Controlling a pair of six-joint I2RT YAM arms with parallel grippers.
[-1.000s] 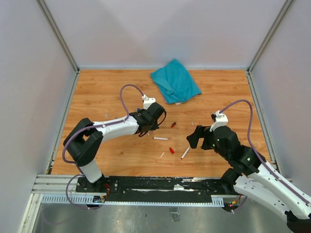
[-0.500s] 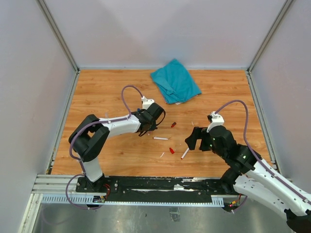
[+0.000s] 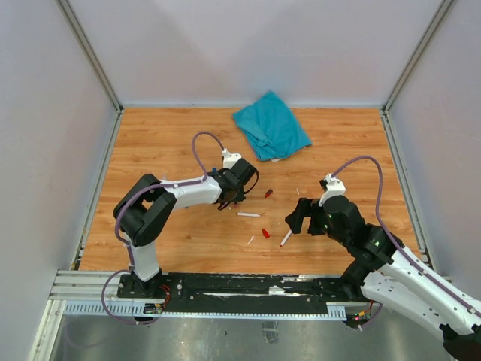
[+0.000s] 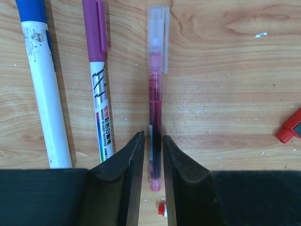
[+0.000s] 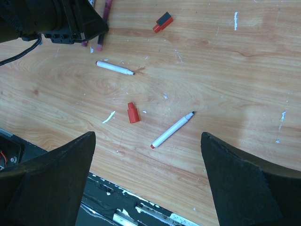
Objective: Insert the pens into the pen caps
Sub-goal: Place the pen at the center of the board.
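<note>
The left gripper (image 4: 153, 136) hides the lower ends of 2 pens, the blue-capped pen (image 4: 47, 103) and the purple-capped pen (image 4: 102, 113), whose caps the top edge cuts. A red cap (image 4: 289, 132) is clipped at the right edge. Whether the fingers (image 4: 134, 160) touch the pink pen (image 4: 155, 89) is unclear.

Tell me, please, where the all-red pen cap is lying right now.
In the top view, the all-red cap lies centrally toward the near edge of the table, with one uncapped pen behind-left and a second pen just to its right.
</note>
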